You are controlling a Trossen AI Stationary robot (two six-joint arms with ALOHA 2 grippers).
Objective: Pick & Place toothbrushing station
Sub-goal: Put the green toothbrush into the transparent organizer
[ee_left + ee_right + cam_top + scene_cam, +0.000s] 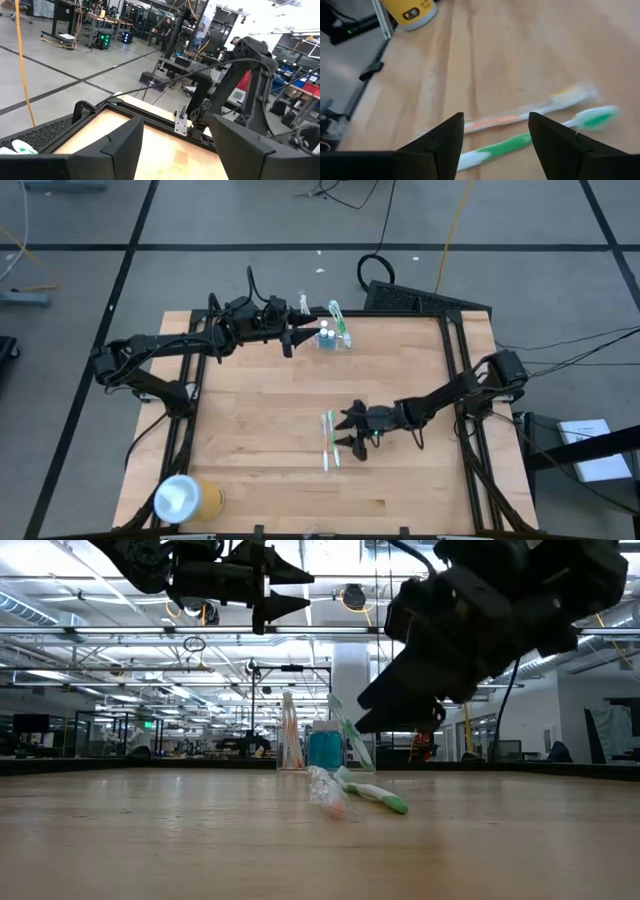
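A yellow cylinder (190, 498) with a white round end is seen at the table's (260, 430) near left corner; its dark label cannot be read. The toothbrushing station (333, 336), holding upright brushes, stands at the far edge, just beside the left gripper (292, 337), fingers spread wide. Two toothbrushes (329, 440) lie mid-table under the right gripper (351, 430), also spread wide, holding nothing.
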